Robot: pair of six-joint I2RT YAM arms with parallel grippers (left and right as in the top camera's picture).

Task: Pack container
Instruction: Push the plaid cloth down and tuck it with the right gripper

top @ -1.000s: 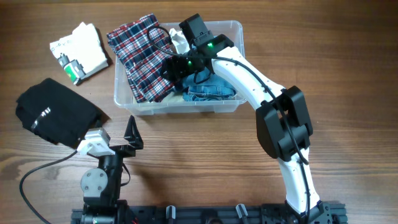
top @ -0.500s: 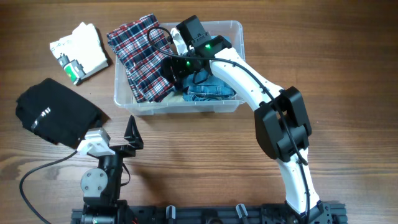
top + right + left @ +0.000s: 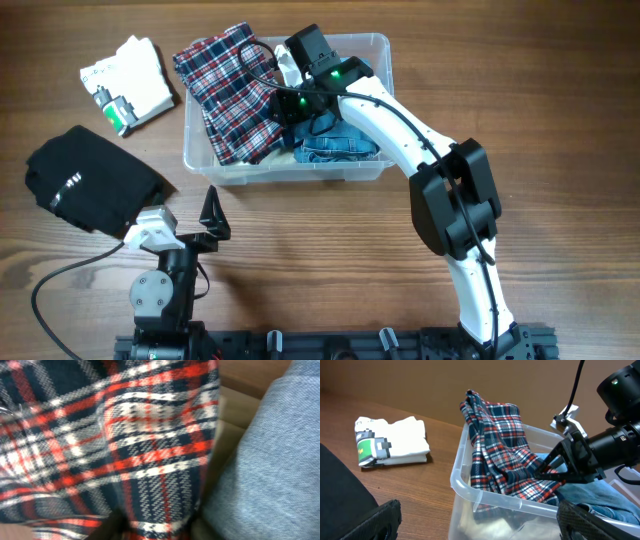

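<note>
Reaching into container (image 3: 372,52), R arm's fingers (image 3: 559,457) look clamped on plaid shirt (image 3: 225,90); L fingers (image 3: 380,520) apart.

Left arm (image 3: 165,285): folded at 7 o'clock; left gripper (image 3: 182,228) spread wide.
Right arm (image 3: 400,130): reaching toward 12 o'clock; right gripper (image 3: 541,471) pinched on plaid cloth (image 3: 225,85).

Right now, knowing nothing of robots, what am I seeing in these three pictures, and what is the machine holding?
These are two robot arms at a wooden table. One picture looks down from above; the other two come from a camera on each wrist. The right gripper reaches into the clear container and seems to pinch a plaid cloth that hangs partly over the rim; its camera sees mostly that cloth, with jeans beside it. The left gripper rests open near the table's front, holding nothing. Outside the container lie a folded white cloth and a black cloth.
</note>
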